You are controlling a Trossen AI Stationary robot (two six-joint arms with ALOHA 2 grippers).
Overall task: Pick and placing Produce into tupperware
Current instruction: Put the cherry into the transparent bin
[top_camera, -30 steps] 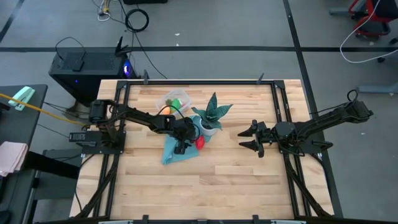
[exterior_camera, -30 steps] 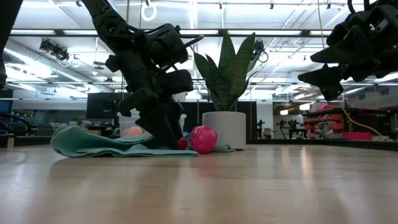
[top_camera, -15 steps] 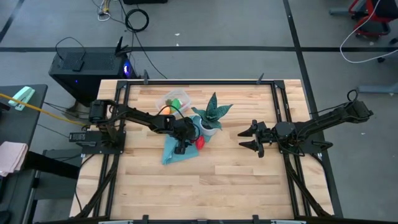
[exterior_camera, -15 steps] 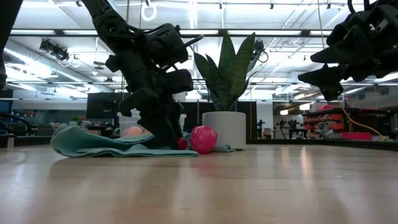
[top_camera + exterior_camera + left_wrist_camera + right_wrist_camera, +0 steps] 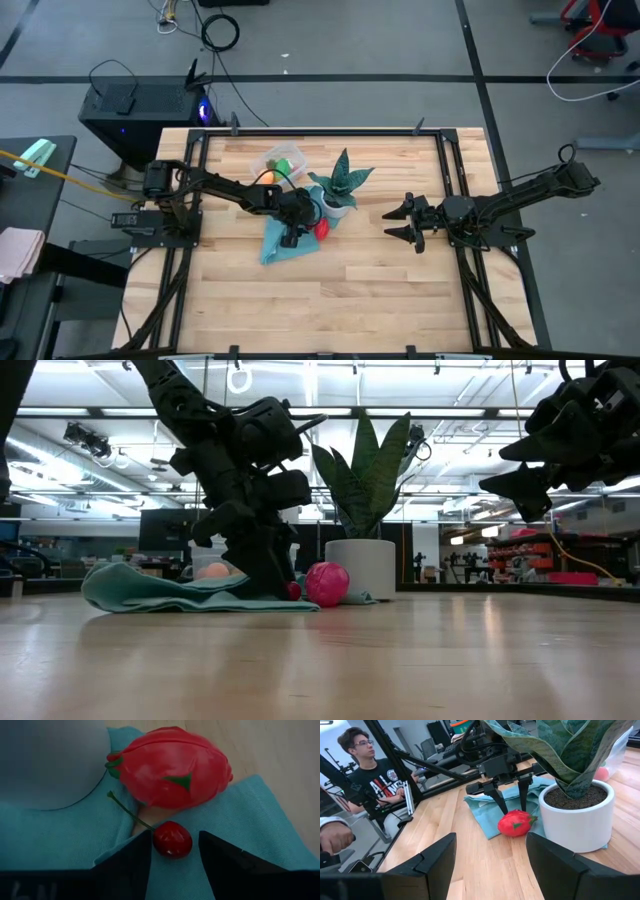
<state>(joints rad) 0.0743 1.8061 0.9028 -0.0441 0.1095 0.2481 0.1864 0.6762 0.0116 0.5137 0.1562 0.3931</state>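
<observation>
My left gripper (image 5: 291,238) stands open, pointing down over the teal cloth (image 5: 283,245). Its two fingers stand on either side of the tiny red cherry (image 5: 172,839), which lies on the cloth with its stem toward the larger red fruit (image 5: 172,767). The red fruit (image 5: 322,229) rests on the cloth's edge beside the white plant pot (image 5: 337,208). The clear tupperware (image 5: 266,158) stands at the far side with the orange fruit (image 5: 268,177) and the green fruit (image 5: 284,166) in it. My right gripper (image 5: 400,222) waits open at the right, above the table. My left gripper comes at the cherry (image 5: 291,590) from above, fingers pointing down, tips (image 5: 135,857) low at the teal cloth. The cherry lies on the cloth in the gap between them. I cannot tell whether either finger touches it.
The potted spiky plant (image 5: 342,180) stands right beside the red fruit and my left gripper. Bare wood lies toward the near edge (image 5: 330,310) and between the two arms. A seated person (image 5: 370,775) shows beyond the table's edge in the right wrist view.
</observation>
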